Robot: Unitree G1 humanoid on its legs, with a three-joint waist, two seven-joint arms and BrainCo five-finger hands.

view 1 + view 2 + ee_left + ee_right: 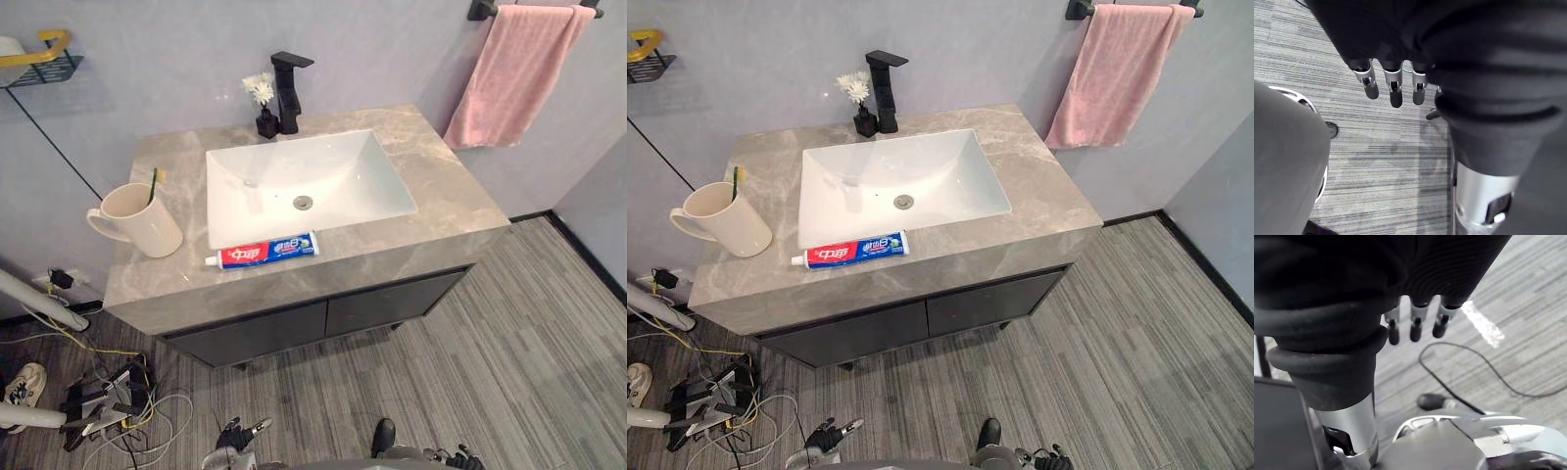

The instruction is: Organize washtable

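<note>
While our left hand (pixel 1396 93) and right hand (pixel 1415 328) hang low over the floor (pixel 509 372) in front of the cabinet (pixel 323 318), fingers straight, apart and holding nothing, we judge that the tidying has not yet started. Nearest on the counter (pixel 451 201), the toothpaste (pixel 263 252) lies flat along the front edge, just before the sink (pixel 362 186). To the left stands the cup (pixel 137 223) with a toothbrush (pixel 154 186) upright in it. Behind the sink are the tap (pixel 287 88) and a small vase of flowers (pixel 265 108); a pink towel (pixel 509 73) hangs at far right. We expect the opening move to be a reach up for the toothpaste, which probably calls for a pinch across its thin body before standing it in the cup.
</note>
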